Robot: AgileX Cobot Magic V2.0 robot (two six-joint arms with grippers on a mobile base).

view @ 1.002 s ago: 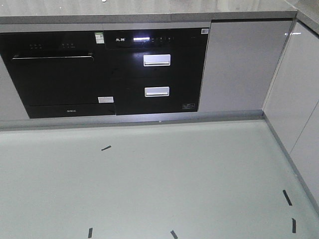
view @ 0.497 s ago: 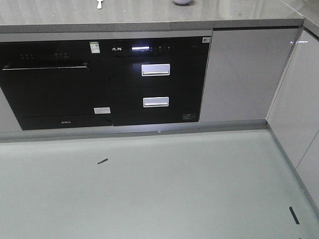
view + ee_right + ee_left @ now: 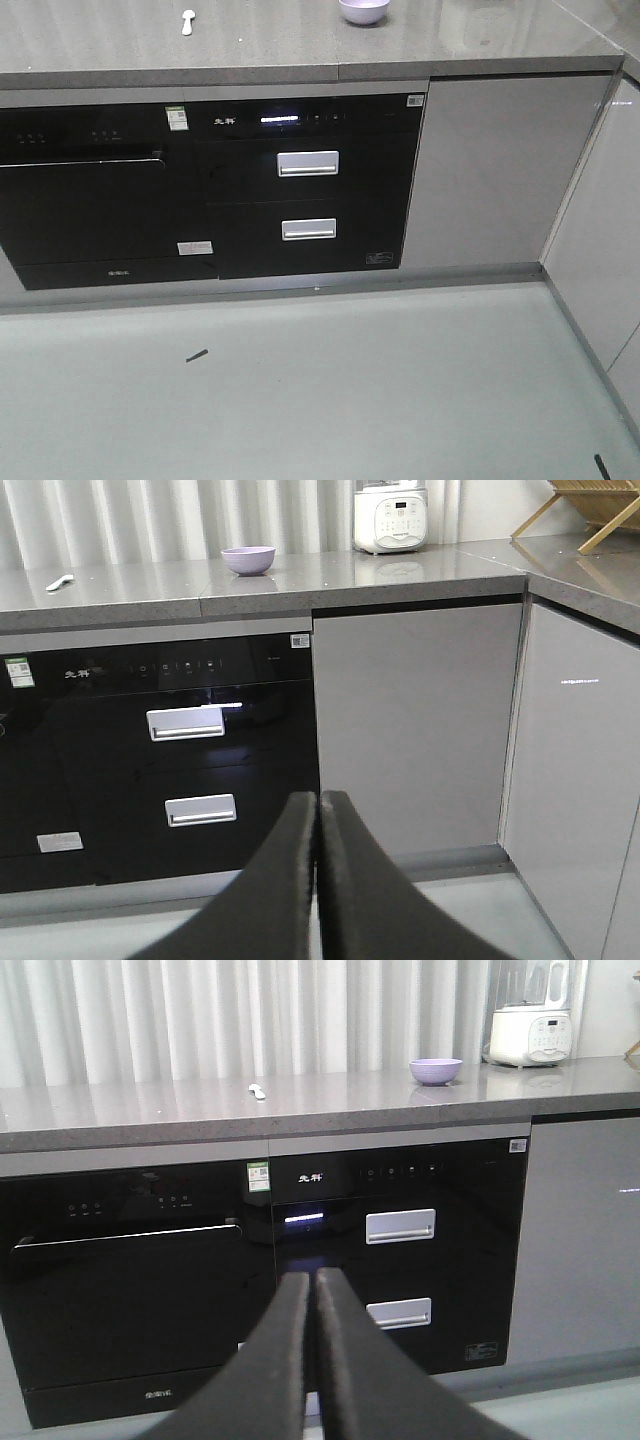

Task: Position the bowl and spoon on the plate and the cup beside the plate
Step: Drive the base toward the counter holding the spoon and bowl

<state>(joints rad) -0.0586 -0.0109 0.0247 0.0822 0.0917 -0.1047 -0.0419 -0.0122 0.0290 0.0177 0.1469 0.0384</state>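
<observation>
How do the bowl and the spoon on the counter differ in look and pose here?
The bowl is lavender and round; the spoon is whitish and slim. The bowl stands upright; the spoon lies flat. The bowl is much bulkier than the spoon. Both rest on the grey counter, well apart.

The bowl is clipped by the top edge of the front view; the spoon at upper left is too small for detail.

right gripper: fingers pressed together, empty | bowl: on counter | spoon: counter, well left
</observation>
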